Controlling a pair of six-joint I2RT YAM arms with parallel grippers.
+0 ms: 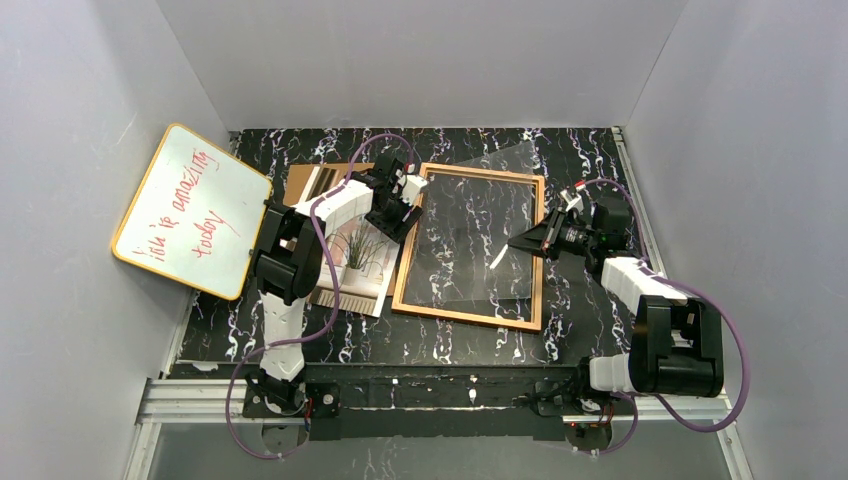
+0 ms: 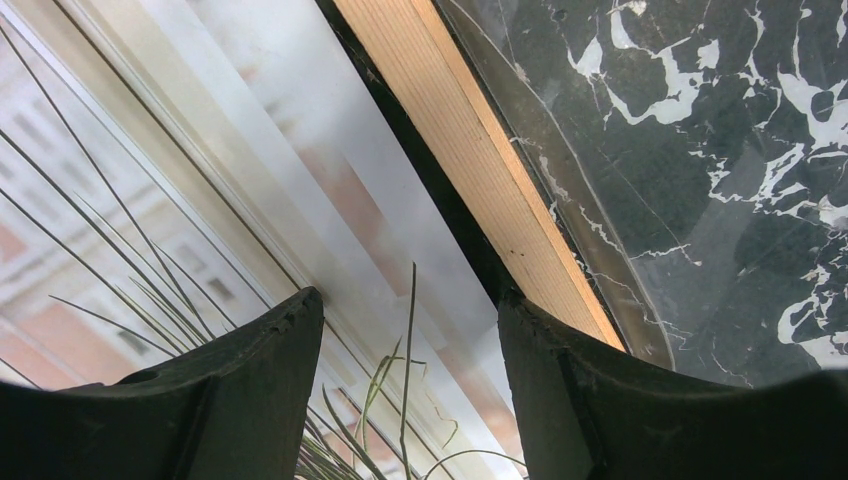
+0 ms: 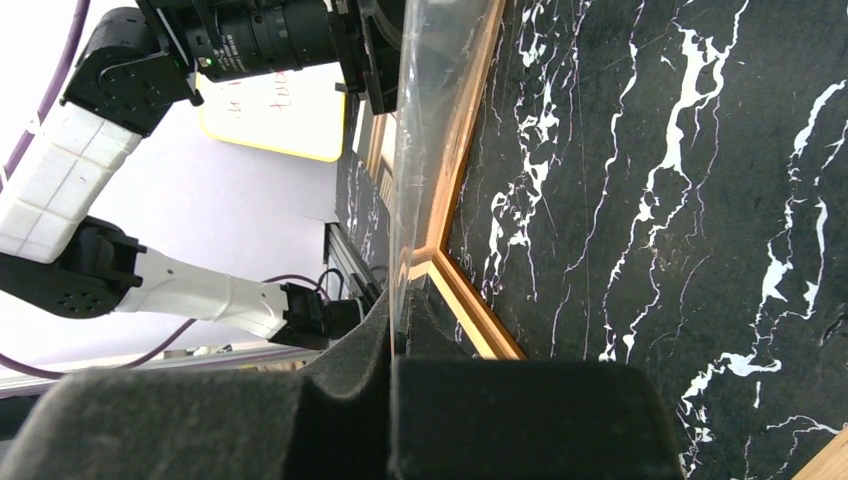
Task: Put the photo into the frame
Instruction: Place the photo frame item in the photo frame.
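While the right gripper (image 3: 392,345) clamps the clear sheet (image 3: 430,120), tilted up off the frame (image 1: 470,315), the left gripper (image 2: 408,305) hovers jaws apart, the photo (image 2: 150,200) directly beneath. Its next pinch should take the photo's edge gently, avoiding creases.

Robotics lab test cell, I'd say. Plain grey panels (image 1: 400,60) box in a marble-print table (image 1: 585,165), aluminium rail (image 1: 190,398) up front.

- frame (image 2: 475,160): pale orange-brown wood, fine grain, matt.
- photo (image 2: 200,150): smooth paper print with slight sheen.
- clear sheet (image 3: 430,100): transparent plastic, glossy, reflective.
- table (image 3: 650,200): smooth black marble-look surface, white veins.
- whiteboard (image 1: 190,210): glossy white face.
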